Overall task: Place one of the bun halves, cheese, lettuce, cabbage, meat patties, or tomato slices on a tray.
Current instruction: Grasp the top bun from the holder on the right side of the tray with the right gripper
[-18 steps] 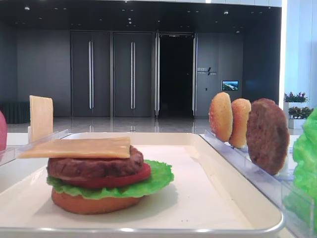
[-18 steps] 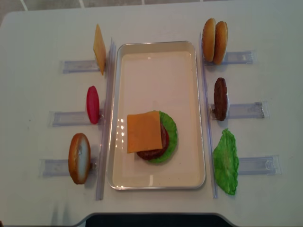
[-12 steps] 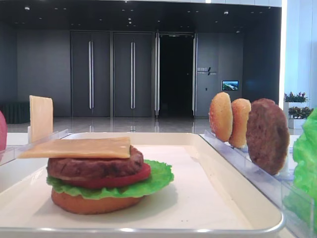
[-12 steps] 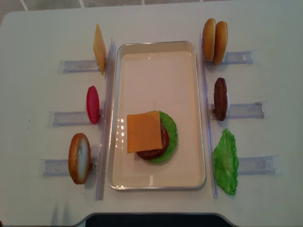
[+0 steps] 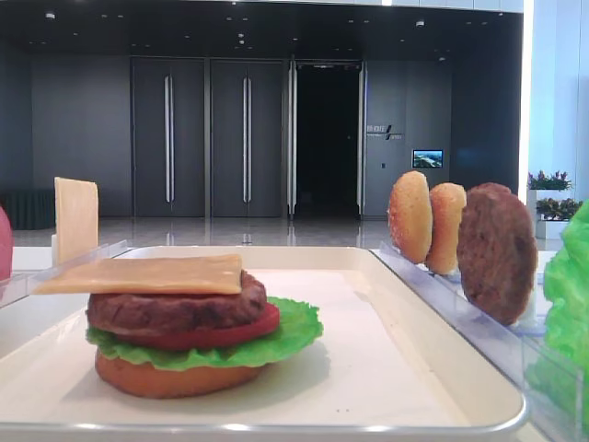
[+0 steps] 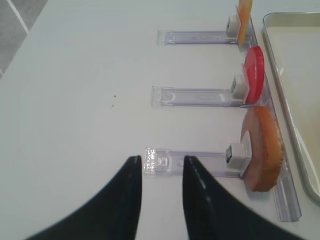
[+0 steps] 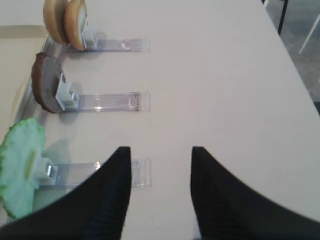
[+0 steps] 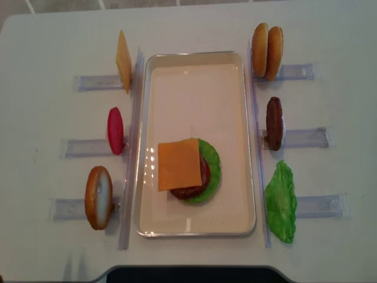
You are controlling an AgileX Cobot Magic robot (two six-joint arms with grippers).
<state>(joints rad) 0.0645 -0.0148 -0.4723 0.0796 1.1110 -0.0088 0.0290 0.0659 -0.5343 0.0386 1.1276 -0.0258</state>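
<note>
Left of the tray (image 8: 247, 141), the bun (image 6: 262, 147) looks light and stiff; pinch its rim. Both claws (image 6: 159, 167) (image 7: 161, 157) hang released, empty.

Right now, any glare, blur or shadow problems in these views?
Overhead view: glare streaks on the tray along its left inner wall. Low front view: lettuce at right edge blown out and soft. Right wrist view: the right hand is dark, detail lost.
</note>
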